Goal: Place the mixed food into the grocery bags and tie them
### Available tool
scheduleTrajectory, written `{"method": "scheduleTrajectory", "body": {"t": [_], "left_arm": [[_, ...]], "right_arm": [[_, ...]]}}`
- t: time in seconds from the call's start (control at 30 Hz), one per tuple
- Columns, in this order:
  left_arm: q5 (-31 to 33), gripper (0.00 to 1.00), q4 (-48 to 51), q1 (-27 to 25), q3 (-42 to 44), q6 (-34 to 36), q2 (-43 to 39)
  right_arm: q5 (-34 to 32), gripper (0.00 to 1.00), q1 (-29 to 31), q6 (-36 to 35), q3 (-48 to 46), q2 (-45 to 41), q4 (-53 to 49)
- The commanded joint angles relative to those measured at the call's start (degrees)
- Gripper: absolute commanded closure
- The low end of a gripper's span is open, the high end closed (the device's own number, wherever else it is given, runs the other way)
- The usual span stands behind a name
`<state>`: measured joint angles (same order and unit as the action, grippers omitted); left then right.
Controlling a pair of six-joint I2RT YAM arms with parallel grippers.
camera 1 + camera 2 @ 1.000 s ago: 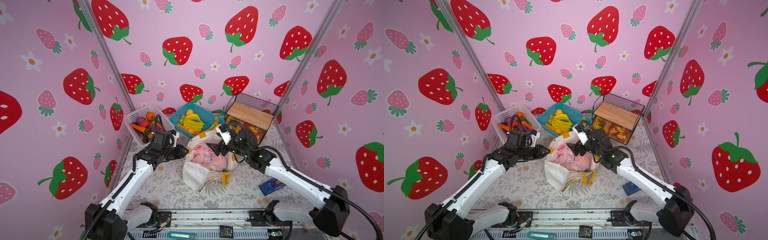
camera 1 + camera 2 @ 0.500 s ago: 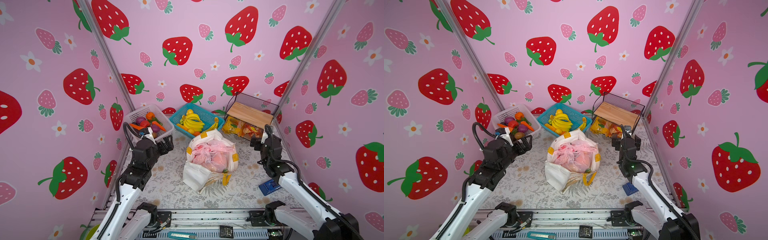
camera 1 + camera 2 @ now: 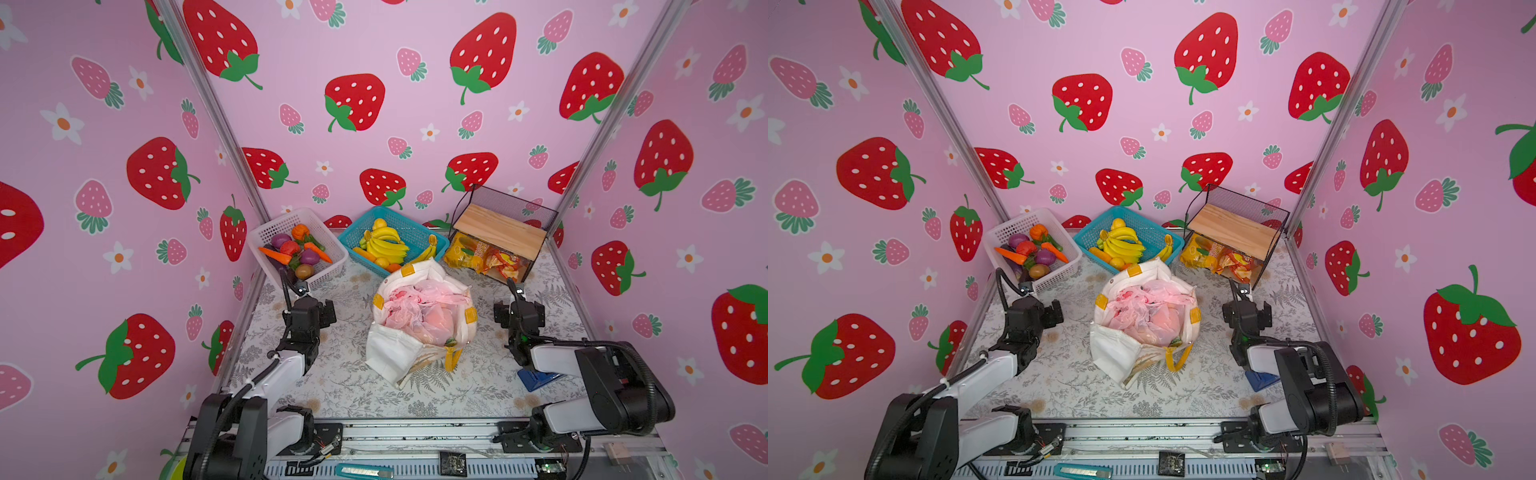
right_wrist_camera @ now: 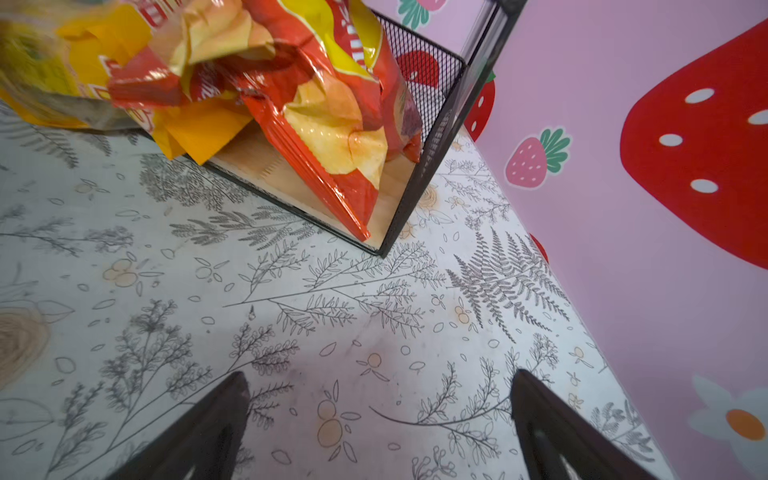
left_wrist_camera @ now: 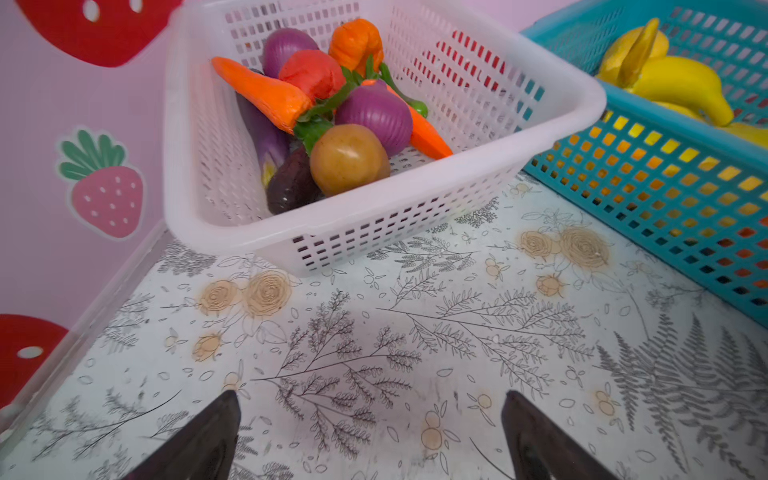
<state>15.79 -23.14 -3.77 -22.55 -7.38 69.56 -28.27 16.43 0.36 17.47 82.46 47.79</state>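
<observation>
White canvas tote [image 3: 395, 357] with yellow handles slumps at the middle of the floral table [image 3: 340, 386]. Its open mouth props up a crumpled, translucent pink plastic bag [image 3: 419, 305], through which orange, rounded food [image 3: 440, 322] shows; whether the pink top is knotted cannot be told. Left gripper [image 5: 370, 399] and right gripper [image 4: 379, 376] hover well apart on either side, jaws spread and empty, probably parked clear so the bags rest undisturbed.

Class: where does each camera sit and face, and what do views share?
Both top views: high over base, looking down at tote; left arm, right arm show.
Left wrist: low, faces white basket; open left tool shows.
Right wrist: low, faces snack rack; open right tool shows.
Shared: white basket, snack rack also in top views.
</observation>
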Motion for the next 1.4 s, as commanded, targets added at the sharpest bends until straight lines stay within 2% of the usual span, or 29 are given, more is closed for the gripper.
{"method": "scheduleTrajectory", "body": {"t": [0.0,0.03,0.1,0.17,0.27,0.3,0.33,0.37,0.43,0.47,1.37], "left_arm": [[-7.0,0.01,-15.89,2.42,1.36,2.63,5.81],[-7.68,0.01,-17.86,3.01,0.96,2.13,7.85],[-8.06,0.01,-13.83,3.14,-1.95,3.31,9.09],[-8.41,0.01,-17.61,3.2,-2.38,4.9,12.12],[-10.81,0.01,-20.61,4.32,-4.19,4.35,19.49],[-10.68,0.01,-22.87,4.15,-3.32,4.68,19.91],[-11.25,0.01,-19.09,4.1,-3.86,4.87,18.52],[-11.09,0.01,-21.77,4.03,-3.53,4.88,19.72],[-11.3,0.01,-19.65,4.04,-3.81,5.0,18.88],[-11.18,0.01,-21.5,4.03,-3.31,4.93,19.4],[-11.05,0.01,-20.5,3.92,-3.57,5.18,19.13]], "right_arm": [[4.93,0.0,-1.82,-3.24,-1.39,-0.29,15.08],[5.56,0.0,-2.06,-3.64,-1.45,0.1,15.98],[7.53,0.0,-2.56,-4.31,-2.72,1.62,20.07],[9.3,0.0,-3.57,-4.05,-4.64,5.49,28.65],[13.01,0.0,-7.43,0.13,-3.57,6.92,25.57],[12.95,0.0,-8.08,0.71,-3.54,9.11,29.01],[13.13,0.0,-8.2,1.02,-2.99,8.59,27.1],[13.48,0.0,-8.34,1.32,-2.27,7.22,23.11],[13.37,0.0,-8.34,1.1,-3.1,8.6,27.5],[13.43,0.0,-8.41,1.11,-2.68,7.58,24.66],[13.5,0.0,-8.38,1.02,-2.71,7.81,25.19]]}}
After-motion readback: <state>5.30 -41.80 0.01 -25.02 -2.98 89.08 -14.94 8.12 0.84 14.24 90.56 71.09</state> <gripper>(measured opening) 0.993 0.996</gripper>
